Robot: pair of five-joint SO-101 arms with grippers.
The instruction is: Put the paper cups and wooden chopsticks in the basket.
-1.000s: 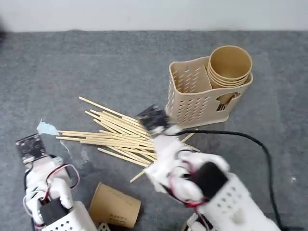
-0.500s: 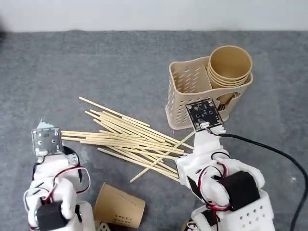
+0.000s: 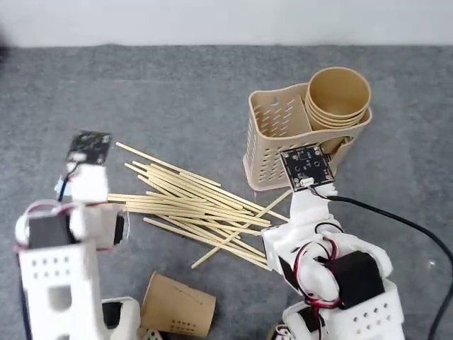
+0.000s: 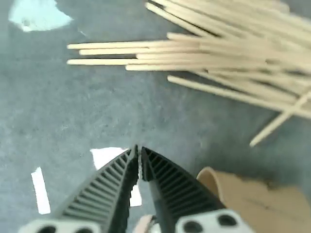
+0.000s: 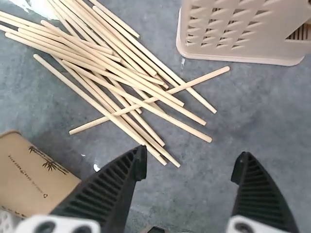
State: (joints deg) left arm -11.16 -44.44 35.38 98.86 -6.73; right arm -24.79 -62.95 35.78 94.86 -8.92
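Several wooden chopsticks (image 3: 191, 205) lie scattered on the grey table, left of the beige basket (image 3: 283, 142). A stack of paper cups (image 3: 338, 95) stands in the basket's right compartment. One paper cup (image 3: 177, 306) lies on its side near the front edge. My left gripper (image 4: 138, 158) is shut and empty, above the mat between the cup (image 4: 252, 199) and the chopsticks (image 4: 194, 53). My right gripper (image 5: 189, 167) is open and empty, just short of the chopstick pile (image 5: 116, 82), with the basket (image 5: 248, 29) beyond.
A pale blue scrap (image 4: 36, 14) lies on the mat by the chopstick ends. White tape marks (image 4: 41, 189) are near the left gripper. A black cable (image 3: 396, 219) runs off the right arm toward the table's right edge.
The left arm has risen and swung forward toward the chopsticks' left ends. The right arm swung right a second ago and has barely moved since.
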